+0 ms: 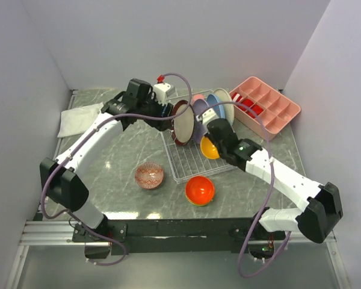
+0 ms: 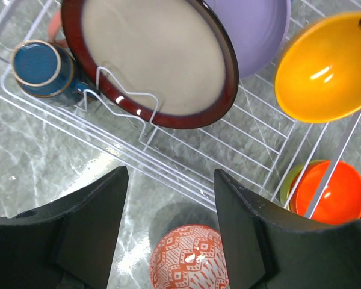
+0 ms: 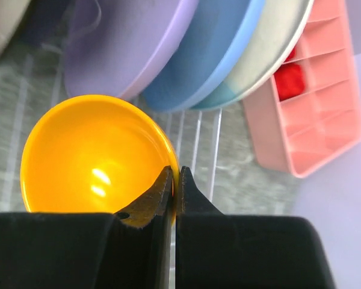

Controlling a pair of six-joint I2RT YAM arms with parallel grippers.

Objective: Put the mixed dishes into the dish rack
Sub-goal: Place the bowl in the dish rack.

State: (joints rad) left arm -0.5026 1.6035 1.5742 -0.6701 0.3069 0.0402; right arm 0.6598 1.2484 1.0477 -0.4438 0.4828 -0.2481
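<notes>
The white wire dish rack (image 1: 189, 168) holds a dark-red-rimmed plate (image 2: 156, 57), a lavender plate (image 2: 259, 30), a blue plate (image 3: 213, 57) and a cream plate (image 3: 271, 51), all on edge, plus a navy cup (image 2: 39, 67). My right gripper (image 3: 175, 171) is shut on the rim of the orange-yellow bowl (image 3: 90, 156), which hangs over the rack. Beside the rack's left edge my left gripper (image 2: 171, 174) is open and holds nothing. Below it the patterned pink bowl (image 2: 189, 259) sits on the table. A red-orange bowl (image 1: 200, 190) rests in a lime bowl (image 2: 287, 180) at the rack's near corner.
A pink compartment tray (image 1: 266, 107) with red items stands at the back right, next to the rack. A white folded cloth (image 1: 78, 119) lies at the back left. Walls close in the table on three sides.
</notes>
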